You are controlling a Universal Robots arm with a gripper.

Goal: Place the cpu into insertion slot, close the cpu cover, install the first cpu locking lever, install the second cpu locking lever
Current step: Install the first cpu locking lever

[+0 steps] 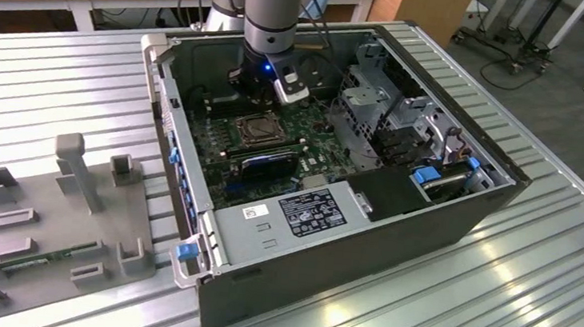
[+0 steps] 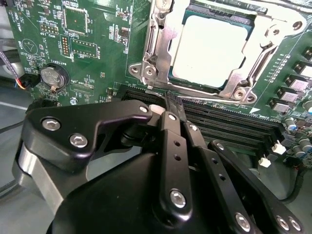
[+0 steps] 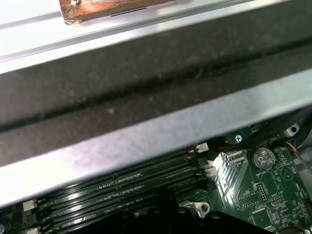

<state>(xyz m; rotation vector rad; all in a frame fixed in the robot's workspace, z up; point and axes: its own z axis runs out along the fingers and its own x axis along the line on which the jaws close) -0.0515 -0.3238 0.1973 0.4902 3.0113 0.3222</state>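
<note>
gripper [image 2: 171, 101] low inside the open computer case [image 1: 458, 220], tips beside the socket.
second wrist view: jaws drawn together, fingertips meeting with nothing seen between them, over the memory slots [image 2: 229, 122] and just beside the edge of the cpu cover [image 2: 243, 83] that faces those slots; contact with the board cannot be told. cpu [image 2: 209, 48] sits flat in the insertion slot [image 1: 257, 130], silvery top showing through the cover's window, cover lying down over it. coin cell [image 2: 52, 77] on the green board [image 2: 107, 58], well apart from the socket. exterior view: arm [image 1: 275, 9] reaches down into the case, which stands on a slatted metal table [image 1: 52, 92]; grey fixture tray [image 1: 62, 214] at the exterior view's left.
</note>
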